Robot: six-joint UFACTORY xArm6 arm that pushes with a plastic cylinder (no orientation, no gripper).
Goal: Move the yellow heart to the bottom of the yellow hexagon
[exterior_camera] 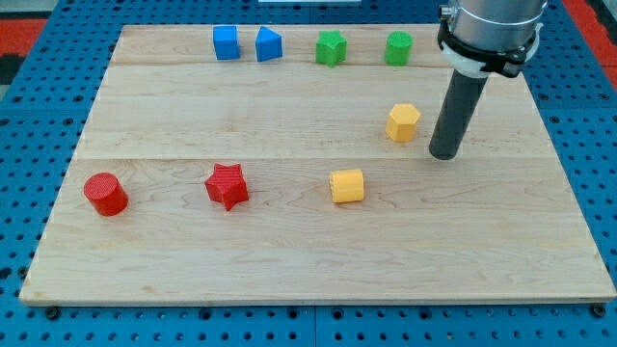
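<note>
- The yellow heart (347,185) lies near the middle of the surface (289,260), below and to the view's left of the yellow hexagon (403,122), with a clear gap between them.
- My tip (444,154) rests on the surface just to the view's right of the hexagon, apart from it and well away from the heart.
- There is no gripper on this rod; it holds nothing and can only push.
- The heart looks like a small, light, rigid plastic block that should slide easily on smooth wood and may spin if struck off-centre.
- Best contact, I judge: its left face, centred, pushing toward the view's right until it sits under the hexagon.
</note>
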